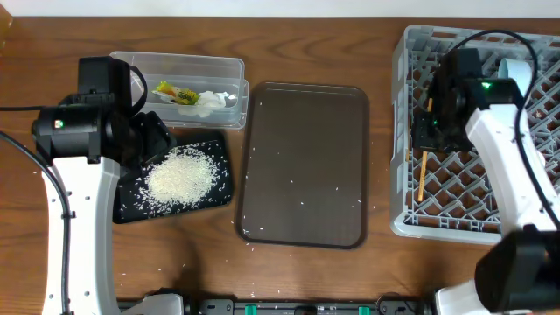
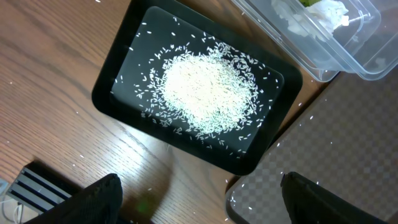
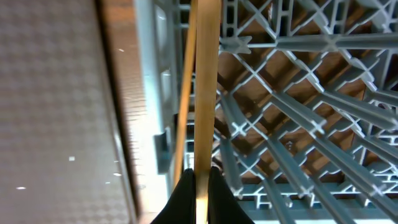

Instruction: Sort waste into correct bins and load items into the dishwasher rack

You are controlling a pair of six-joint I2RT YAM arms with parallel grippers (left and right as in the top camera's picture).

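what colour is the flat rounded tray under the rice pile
Black, slightly glossy; the flat rectangular tray shows best in the left wrist view.

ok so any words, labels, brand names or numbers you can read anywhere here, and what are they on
No text can be read in any view.
snack wrapper in the clear tub: any printing is too small and blurred to read.
dishwasher rack, black tray, brown serving tray: no marks visible.
chopsticks in the right gripper: bare wood, no print.
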